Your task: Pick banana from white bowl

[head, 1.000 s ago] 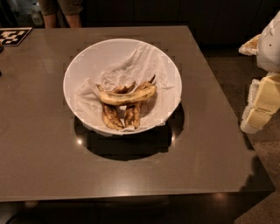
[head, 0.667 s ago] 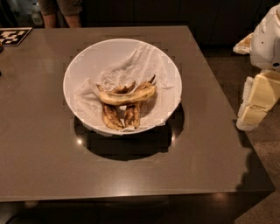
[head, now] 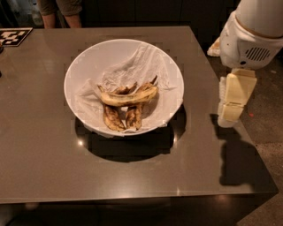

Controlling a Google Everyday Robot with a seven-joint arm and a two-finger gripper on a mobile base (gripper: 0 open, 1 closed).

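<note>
The white bowl (head: 88,57) stands in the middle of the dark table, lined with crumpled white paper. The banana (head: 128,97), yellow with brown speckles, lies across the top of several darker, shrivelled bananas (head: 121,118) in the bowl's near half. The gripper (head: 230,106) hangs from the white arm at the table's right edge, to the right of the bowl and apart from it, well away from the banana.
The table (head: 40,167) has its right edge just under the arm and its front edge near the bottom. A black-and-white marker tag (head: 13,36) lies at the far left corner. A person (head: 59,9) stands behind the table.
The arm and gripper have moved left, in toward the table's right edge, and fill more of the view. The bowl and bananas have not moved.
</note>
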